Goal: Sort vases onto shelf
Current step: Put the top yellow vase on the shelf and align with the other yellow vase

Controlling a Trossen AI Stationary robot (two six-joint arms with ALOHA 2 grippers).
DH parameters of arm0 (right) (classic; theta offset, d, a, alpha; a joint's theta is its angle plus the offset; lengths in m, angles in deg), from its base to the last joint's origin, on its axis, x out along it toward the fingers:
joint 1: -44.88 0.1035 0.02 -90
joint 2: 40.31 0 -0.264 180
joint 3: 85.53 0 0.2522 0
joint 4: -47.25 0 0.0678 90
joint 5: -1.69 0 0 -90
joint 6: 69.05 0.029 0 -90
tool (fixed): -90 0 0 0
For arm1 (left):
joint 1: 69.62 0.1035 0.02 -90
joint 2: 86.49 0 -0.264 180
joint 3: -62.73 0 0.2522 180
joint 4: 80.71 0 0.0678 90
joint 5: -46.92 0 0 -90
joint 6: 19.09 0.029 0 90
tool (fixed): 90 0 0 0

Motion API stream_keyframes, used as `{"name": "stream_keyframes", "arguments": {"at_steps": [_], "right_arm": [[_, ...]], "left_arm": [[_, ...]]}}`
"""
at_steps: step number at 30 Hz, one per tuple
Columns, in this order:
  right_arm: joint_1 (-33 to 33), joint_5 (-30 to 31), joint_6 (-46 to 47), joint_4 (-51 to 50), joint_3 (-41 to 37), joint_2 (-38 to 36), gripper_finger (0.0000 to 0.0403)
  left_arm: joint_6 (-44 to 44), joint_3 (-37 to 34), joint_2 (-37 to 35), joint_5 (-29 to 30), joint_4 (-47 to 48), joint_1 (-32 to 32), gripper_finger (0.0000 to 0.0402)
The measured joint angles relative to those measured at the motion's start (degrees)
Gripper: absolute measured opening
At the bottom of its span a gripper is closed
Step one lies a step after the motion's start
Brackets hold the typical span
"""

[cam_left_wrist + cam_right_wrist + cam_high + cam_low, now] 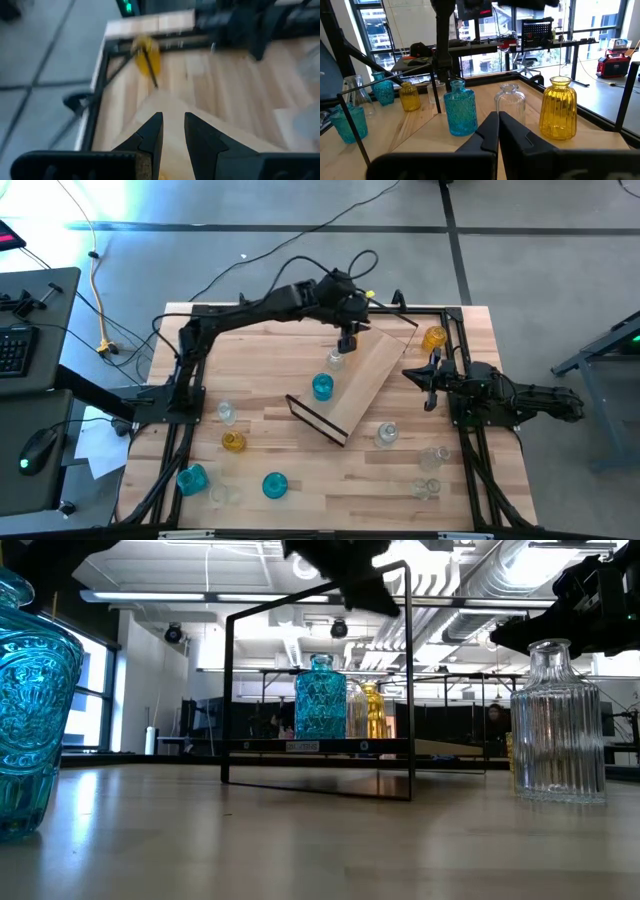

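My left gripper (346,342) hangs over the far half of the shelf (372,370), well above an amber vase (335,359) that stands on the board. In my left wrist view its fingers (151,134) stand slightly parted with a narrow gap and nothing between them; bare board shows through the gap, so I record this gripper as released and empty. My right gripper (428,370) is held up at the right side of the table (300,480), just beside the shelf's right edge; in the right wrist view its fingers (487,131) are pressed together, clenched on nothing. The shelf lies diagonally across the middle of the table, with a black wire frame (315,420) at its near end. Three vases stand on it: the amber one, a clear one and a teal-blue vase (322,386) nearer the wire frame. An amber vase (434,338) stands on the table by the far right corner, off the board. The remaining vases are on the tabletop: a clear vase near the shelf's near end (386,434), two more clear ones at the near right, and teal-blue, amber and clear ones at the near left.
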Motion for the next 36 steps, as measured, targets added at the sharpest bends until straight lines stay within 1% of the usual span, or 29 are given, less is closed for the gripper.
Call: {"name": "stream_keyframes", "arguments": {"at_steps": [6, 11, 14, 23, 28, 30, 33, 36], "right_arm": [[-0.01, -0.01, -0.01, 0.0, -0.02, 0.0, 0.0], [0.0, 0.0, -0.01, 0.0, -0.01, 0.0, 0.0], [0.0, 0.0, 0.0, 0.0, 0.0, 0.0, 0.0], [0.0, 0.15, -0.32, 0.34, -0.02, -0.04, 0.0], [0.0, -0.28, 5.5, 0.94, -0.07, -0.04, 0.0], [0.0, 0.01, 5.99, 1.47, -0.09, -0.04, 0.0], [0.0, 0.63, 5.66, 6.43, -0.11, -0.02, 0.0], [0.0, 0.49, 3.41, 15.74, -0.11, -0.04, 0.0]], "left_arm": [[-0.55, 0.31, -7.22, -0.1, 1.91, -2.32, 0.0072], [-2.37, 0.29, -14.21, 2.0, 11.42, -3.45, 0.0072], [-4.18, 0.29, -18.04, 6.16, 16.18, -4.41, 0.0072], [-10.27, 0.29, -29.92, 22.28, 26.32, -7.56, 0.0072], [-14.48, 0.27, -35.73, 29.76, 32.99, -8.68, 0.0071], [-16.61, 0.27, -37.7, 31.94, 35.56, -9.1, 0.0071], [-20.18, 0.27, -40.04, 35.45, 41.01, -10.05, 0.0071], [-24.37, -1.32, -42.37, 39.72, 45.47, -11.78, 0.0071]]}}
